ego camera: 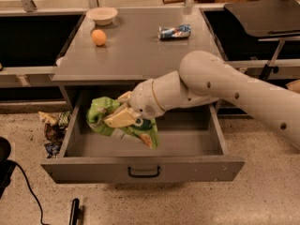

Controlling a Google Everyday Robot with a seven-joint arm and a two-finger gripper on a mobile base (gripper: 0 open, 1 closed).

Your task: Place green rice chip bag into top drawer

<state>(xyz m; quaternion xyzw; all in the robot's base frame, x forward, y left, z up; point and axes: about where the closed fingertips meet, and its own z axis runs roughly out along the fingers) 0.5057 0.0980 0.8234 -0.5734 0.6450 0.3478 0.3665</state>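
The gripper (115,118), over the left half of the drawer (140,168), clamps the bag (100,111), whose folds hide part of its fingers. The bag's lettering cannot be read. The arm (211,81) and bag cover most of the drawer's back wall and some floor; the arm runs off the right edge. Print on the can (174,31) is too small to read

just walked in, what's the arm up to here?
The robot's gripper is clamped on the green rice chip bag and holds it down in the left part of the open top drawer. The bag is not yet released, and whether it touches the drawer floor cannot be told. Nothing else shows inside the drawer. On the tabletop sit an orange, a bowl and a blue-silver can, all untouched.
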